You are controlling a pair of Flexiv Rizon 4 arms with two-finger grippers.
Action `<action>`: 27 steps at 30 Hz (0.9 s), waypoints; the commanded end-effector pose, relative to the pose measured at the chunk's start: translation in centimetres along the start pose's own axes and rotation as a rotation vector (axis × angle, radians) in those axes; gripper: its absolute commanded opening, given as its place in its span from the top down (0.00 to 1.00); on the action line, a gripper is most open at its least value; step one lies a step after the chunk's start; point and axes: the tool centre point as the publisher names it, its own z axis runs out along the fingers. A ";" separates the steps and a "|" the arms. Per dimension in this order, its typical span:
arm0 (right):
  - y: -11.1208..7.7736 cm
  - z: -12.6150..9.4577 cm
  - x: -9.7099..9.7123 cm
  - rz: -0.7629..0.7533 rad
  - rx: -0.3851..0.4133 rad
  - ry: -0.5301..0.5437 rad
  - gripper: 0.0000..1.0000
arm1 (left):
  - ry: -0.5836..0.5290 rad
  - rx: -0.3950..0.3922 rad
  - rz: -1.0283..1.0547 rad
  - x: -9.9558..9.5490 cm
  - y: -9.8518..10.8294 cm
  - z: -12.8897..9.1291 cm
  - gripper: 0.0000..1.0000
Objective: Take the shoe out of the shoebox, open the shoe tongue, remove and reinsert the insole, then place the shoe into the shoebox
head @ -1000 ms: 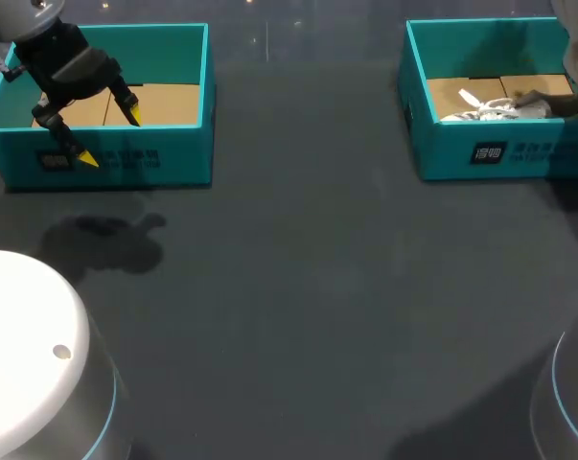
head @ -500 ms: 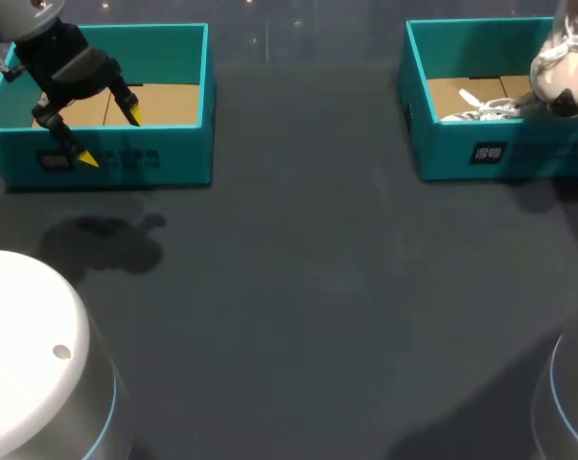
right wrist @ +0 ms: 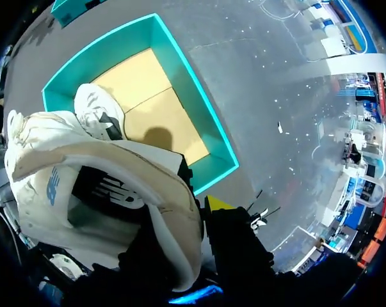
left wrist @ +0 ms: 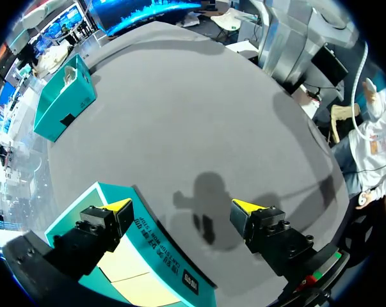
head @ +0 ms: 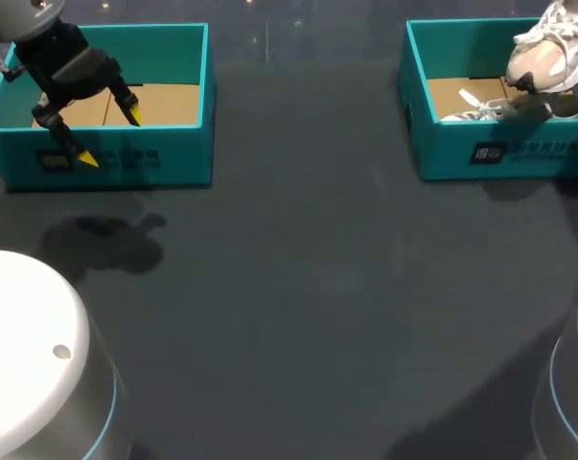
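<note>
Right jaws: clenched on the pale sneaker (right wrist: 45, 160) at its collar. One yellow fingertip (right wrist: 218, 203) shows just outside the collar wall. The other finger is hidden inside the shoe. The sneaker lies right against the jaws and fills the lower left part of the wrist view.

From the head view, the sneaker (head: 547, 53) hangs above the far right part of the right shoebox (head: 442, 153), clear of its brown cardboard floor.

Below and ahead of the right jaws: the teal right shoebox (right wrist: 196, 89), open-topped. A second sneaker (right wrist: 95, 115) lies inside against one wall. From the head view, the second sneaker (head: 480, 110) has its white laces spilled loose across the box floor, directly under the held shoe.

Dark table (head: 317, 287) between the two boxes.

Left jaws: released, spread wide, grasping nothing. They sit on the left arm (head: 63, 62) above the left shoebox (head: 173, 158). One yellow fingertip (left wrist: 119, 206) is over the box. The other is out over the table (left wrist: 180, 115), with the box's front wall (left wrist: 160, 252) under the gap. Their shadow falls on the table just ahead.

The right shoebox (left wrist: 61, 105) lies well apart from the left jaws, across the table.
</note>
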 end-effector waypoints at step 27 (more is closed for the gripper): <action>-0.8 2.5 1.3 0.622 0.077 0.045 1.00 | 0.001 -0.002 0.001 0.0 0.0 0.0 0.00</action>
